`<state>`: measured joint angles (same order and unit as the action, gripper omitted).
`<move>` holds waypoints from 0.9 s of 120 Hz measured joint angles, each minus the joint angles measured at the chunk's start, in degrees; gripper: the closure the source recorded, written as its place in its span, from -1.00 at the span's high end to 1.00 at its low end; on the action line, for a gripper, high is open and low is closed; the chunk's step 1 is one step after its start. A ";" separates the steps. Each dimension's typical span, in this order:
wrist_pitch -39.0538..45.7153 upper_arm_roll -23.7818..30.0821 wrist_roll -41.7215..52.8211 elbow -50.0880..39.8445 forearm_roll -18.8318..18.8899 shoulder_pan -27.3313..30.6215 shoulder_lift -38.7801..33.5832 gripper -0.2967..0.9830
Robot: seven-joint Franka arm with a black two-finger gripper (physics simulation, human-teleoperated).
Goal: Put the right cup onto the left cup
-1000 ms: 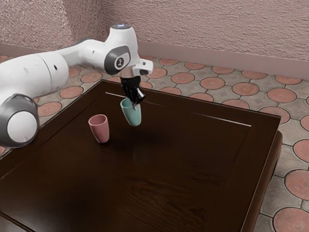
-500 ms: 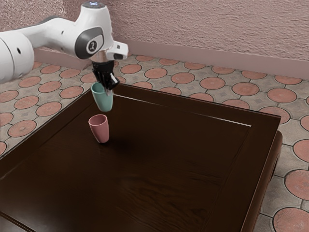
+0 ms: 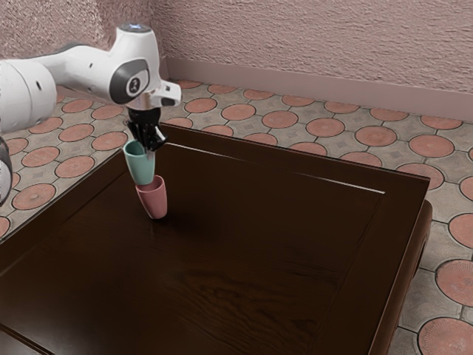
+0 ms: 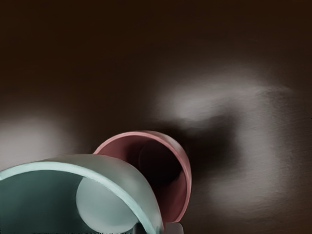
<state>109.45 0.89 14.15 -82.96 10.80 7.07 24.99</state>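
On the dark wooden table (image 3: 295,244), the pink cup (image 3: 154,200) stands toward the far corner; higher and off-centre from it, the gripper (image 3: 151,151) pinches the teal cup (image 3: 139,166) by its rim. Likely light, stiff and slick, it seems best gripped there, gently.

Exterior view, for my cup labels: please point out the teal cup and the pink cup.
Teal cup (image 3: 141,170): exterior view, on its outer wall.
Pink cup (image 3: 154,203): exterior view, on its outer wall.
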 joint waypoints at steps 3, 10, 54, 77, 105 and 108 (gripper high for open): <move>-0.01 0.06 0.02 0.31 0.00 0.02 0.34 -0.69; -0.06 0.18 0.06 0.94 0.00 0.01 1.09 -0.69; -1.58 0.27 0.25 2.69 -2.50 -0.65 3.00 -0.37; -4.54 0.39 -0.25 2.06 -4.72 -1.57 -2.39 0.16; -8.73 -1.55 -1.68 -8.20 -6.45 -11.44 -18.37 0.41; -9.53 -2.49 -2.01 -8.63 -6.60 -13.31 -19.32 0.43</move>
<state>99.92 -1.60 12.14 -91.59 4.20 -6.24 5.67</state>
